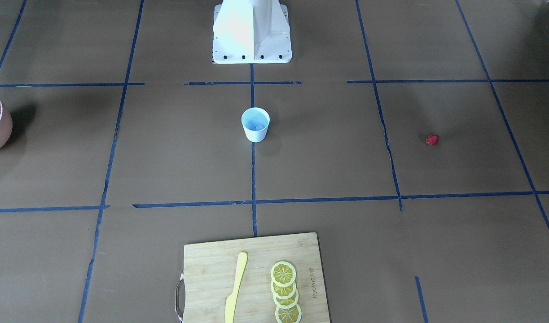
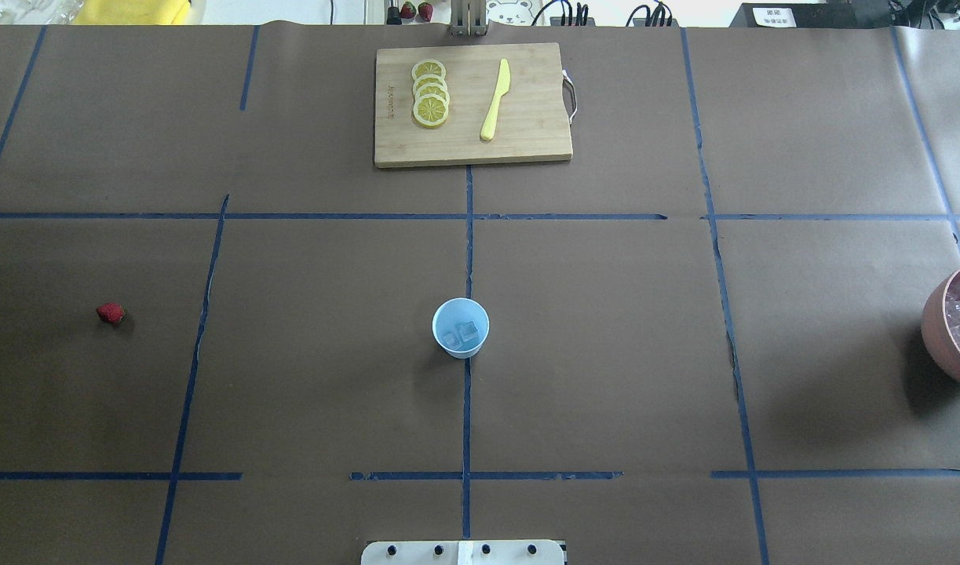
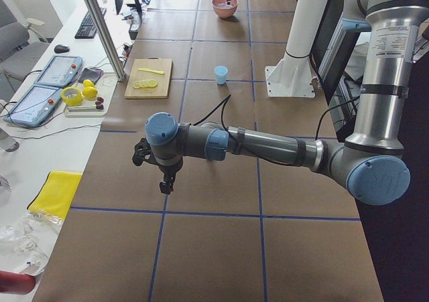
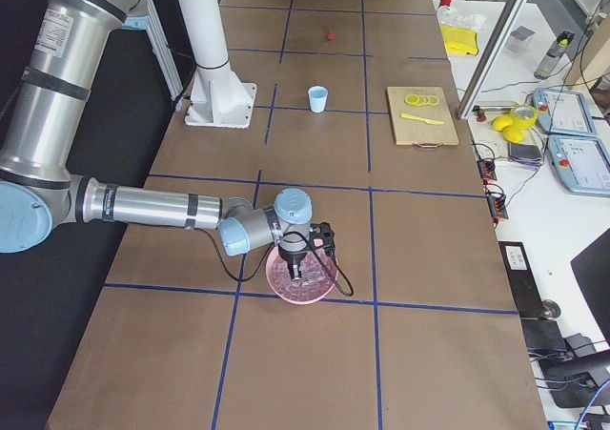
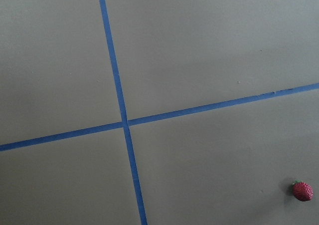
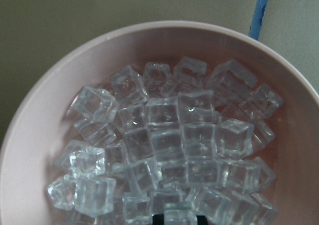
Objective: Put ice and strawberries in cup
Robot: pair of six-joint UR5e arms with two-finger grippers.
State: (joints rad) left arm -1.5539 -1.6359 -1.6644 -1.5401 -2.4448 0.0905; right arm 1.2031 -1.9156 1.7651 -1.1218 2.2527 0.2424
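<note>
Ice (image 6: 164,150) is lying heaped in the pink bowl (image 6: 30,135) directly beneath the right claw (image 4: 298,270), likely poised for another cube; the left claw (image 3: 165,183) is hanging near the strawberry (image 5: 302,190). The left claw is wide open. The cup (image 2: 461,328), far from both, is holding two cubes.

Wooden cutting board (image 2: 527,145) is lying at table's (image 2: 605,353) far edge, carrying four overlapping lemon slices (image 2: 430,92) and a yellow knife (image 2: 495,100), apart. Pink bowl (image 2: 939,329) is sitting at table's right end.
</note>
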